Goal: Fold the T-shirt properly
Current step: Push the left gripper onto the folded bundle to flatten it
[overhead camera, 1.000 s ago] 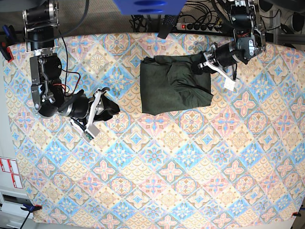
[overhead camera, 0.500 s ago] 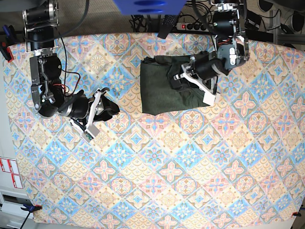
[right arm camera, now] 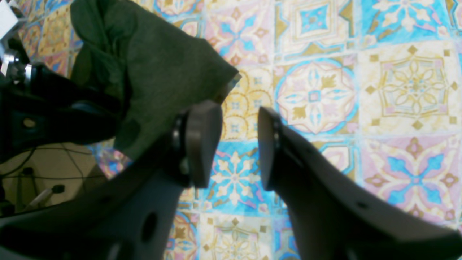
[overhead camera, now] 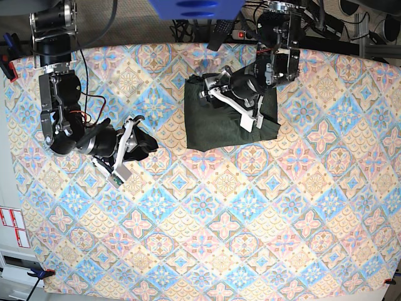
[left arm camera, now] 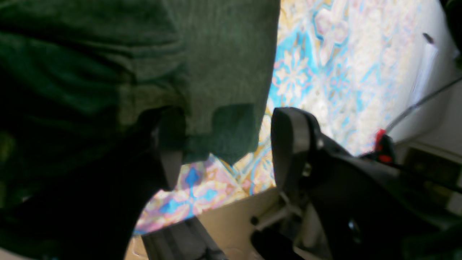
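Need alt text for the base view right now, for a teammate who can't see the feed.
Overhead view: a dark green T-shirt, folded into a rough rectangle, lies on the patterned tablecloth near the far edge. The left tool is open over it. The right tool hovers apart above the cloth, open and empty.

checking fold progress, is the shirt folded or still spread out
Folded: the T-shirt lies as a compact, layered rectangle on the patterned tablecloth, no sleeves sticking out; top folds look rumpled.
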Action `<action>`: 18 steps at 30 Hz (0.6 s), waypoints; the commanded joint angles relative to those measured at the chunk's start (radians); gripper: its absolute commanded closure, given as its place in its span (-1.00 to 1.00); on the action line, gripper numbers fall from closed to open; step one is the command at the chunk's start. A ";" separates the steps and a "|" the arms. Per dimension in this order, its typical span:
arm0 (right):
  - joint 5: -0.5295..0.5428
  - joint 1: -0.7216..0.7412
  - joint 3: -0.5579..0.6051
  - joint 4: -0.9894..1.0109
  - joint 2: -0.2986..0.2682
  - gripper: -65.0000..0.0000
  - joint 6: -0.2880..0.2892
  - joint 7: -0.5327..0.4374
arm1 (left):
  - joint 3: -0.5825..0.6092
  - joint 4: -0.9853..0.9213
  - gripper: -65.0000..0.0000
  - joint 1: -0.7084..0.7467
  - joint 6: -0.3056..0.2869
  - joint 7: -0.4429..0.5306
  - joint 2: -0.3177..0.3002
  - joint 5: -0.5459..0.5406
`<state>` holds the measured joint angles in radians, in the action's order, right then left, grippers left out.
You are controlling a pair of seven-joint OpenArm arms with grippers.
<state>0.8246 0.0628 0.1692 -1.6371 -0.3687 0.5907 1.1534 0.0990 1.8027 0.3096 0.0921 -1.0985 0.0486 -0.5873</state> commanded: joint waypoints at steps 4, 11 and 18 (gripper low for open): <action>0.022 0.018 -0.009 -0.019 -0.011 0.39 0.005 -0.019 | 0.032 0.013 -0.01 -0.007 -0.002 0.039 0.010 0.062; 0.022 0.018 -0.010 -0.019 -0.011 0.39 0.005 -0.019 | 0.025 0.013 0.08 -0.007 -0.002 0.037 0.021 0.126; 0.022 0.019 -0.010 -0.019 -0.011 0.39 0.005 -0.019 | 0.025 0.012 0.08 -0.007 -0.002 0.037 0.024 0.188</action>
<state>0.8238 0.0628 0.1688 -1.6371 -0.3687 0.5907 1.1534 0.1219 1.8004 0.3099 0.0937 -1.0660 0.0666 -0.4053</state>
